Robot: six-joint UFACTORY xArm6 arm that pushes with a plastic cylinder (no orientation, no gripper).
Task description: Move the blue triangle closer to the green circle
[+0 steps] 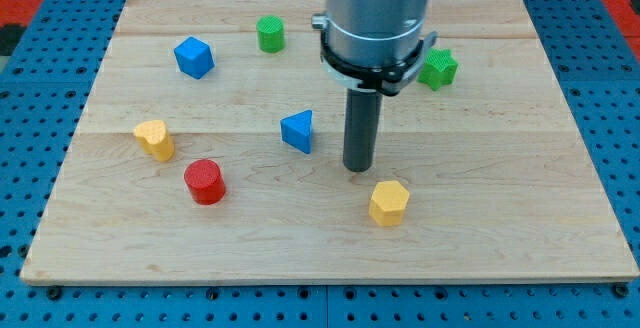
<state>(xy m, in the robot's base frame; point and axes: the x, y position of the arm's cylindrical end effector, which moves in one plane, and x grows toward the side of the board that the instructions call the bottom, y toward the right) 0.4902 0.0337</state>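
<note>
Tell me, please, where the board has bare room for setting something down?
The widest bare patch is the view's right, past the yellow hexagon and below the green star. The bottom strip under the red cylinder is also bare. It's crowded around the blue triangle and my tip.

Board [500, 228] pale wood, smooth; blue triangle [298, 131] matt plastic.
</note>
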